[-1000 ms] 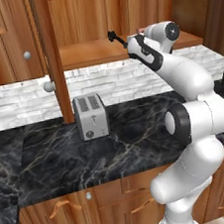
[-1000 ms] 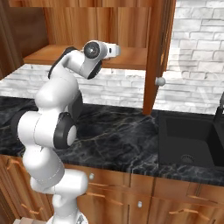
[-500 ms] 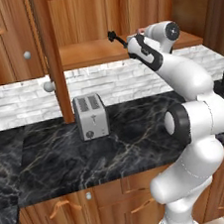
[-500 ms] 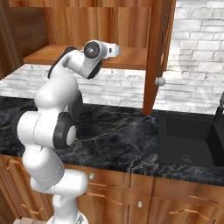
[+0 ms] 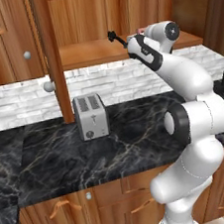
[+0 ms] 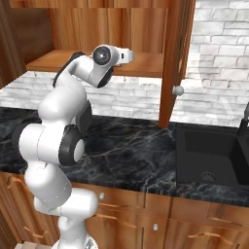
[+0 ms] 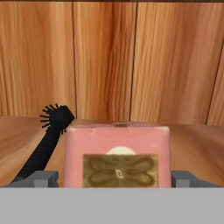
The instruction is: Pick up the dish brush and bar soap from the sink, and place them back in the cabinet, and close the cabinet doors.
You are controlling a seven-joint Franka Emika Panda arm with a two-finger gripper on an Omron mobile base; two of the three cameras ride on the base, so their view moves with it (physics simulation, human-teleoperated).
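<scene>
Jaws [image 7: 117, 179] spread wide with little gap either side of the bar soap [image 7: 117, 155] resting between them on the cabinet [image 7: 144, 61] shelf, dish brush [image 7: 49, 131] lying just left of the jaws on the same shelf

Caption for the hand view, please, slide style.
Bar soap sits between the open gripper fingertips on the cabinet shelf, dish brush beside it.

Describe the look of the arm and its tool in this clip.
A glossy white arm of rounded segments, with dark grey to black bands at the joints and a round dark cap at the wrist. The tool ends in two small square grey fingertips. No cables are visible.
</scene>
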